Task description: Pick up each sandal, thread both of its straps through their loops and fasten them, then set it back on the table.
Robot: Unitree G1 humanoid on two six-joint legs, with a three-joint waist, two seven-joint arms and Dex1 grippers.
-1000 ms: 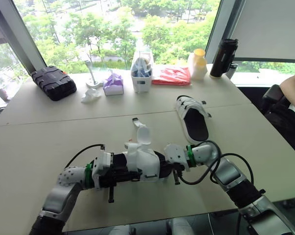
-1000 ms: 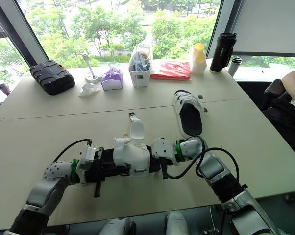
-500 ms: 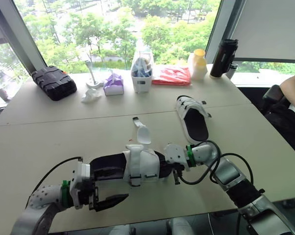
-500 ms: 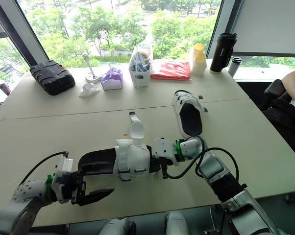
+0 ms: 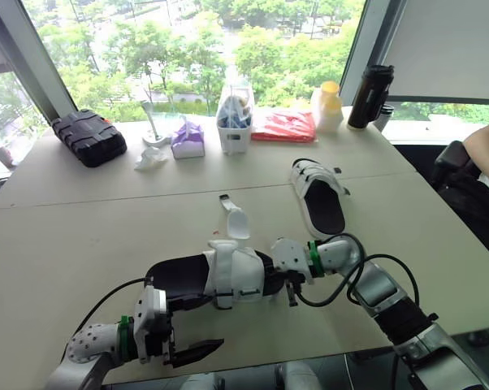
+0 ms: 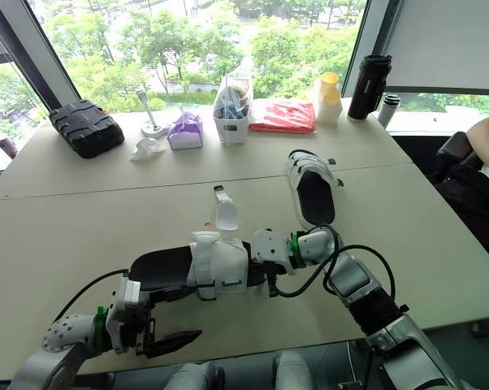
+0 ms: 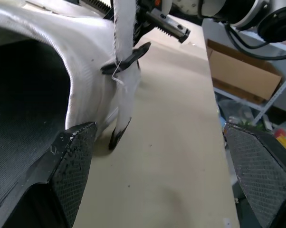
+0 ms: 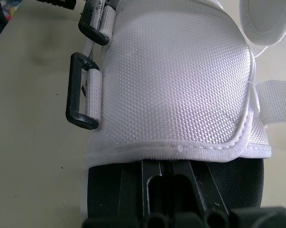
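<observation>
A white-strapped sandal with a black sole (image 5: 228, 275) lies across the table's near middle, one strap (image 5: 237, 222) sticking up. My right gripper (image 5: 269, 275) is shut, its fingers (image 8: 174, 187) pushed into the toe opening under the white upper (image 8: 181, 80), beside two black loops (image 8: 82, 99). My left gripper (image 5: 194, 351) stands open near the table's front edge, apart from the sandal's heel; its fingers (image 7: 62, 161) flank mostly bare table, with the sandal (image 7: 48, 80) beside one of them. The second sandal (image 5: 319, 199) lies farther back on the right.
Along the far edge stand a black case (image 5: 88, 136), a purple tissue pack (image 5: 188, 140), a white basket (image 5: 235, 122), a red packet (image 5: 285, 126), a yellow bottle (image 5: 329, 106) and a black flask (image 5: 371, 96). A person's arm (image 5: 484, 150) shows at right.
My left gripper opened, let go at the sandal's upper and drew back toward the table's near edge. The sandal and right gripper stayed where they were.
</observation>
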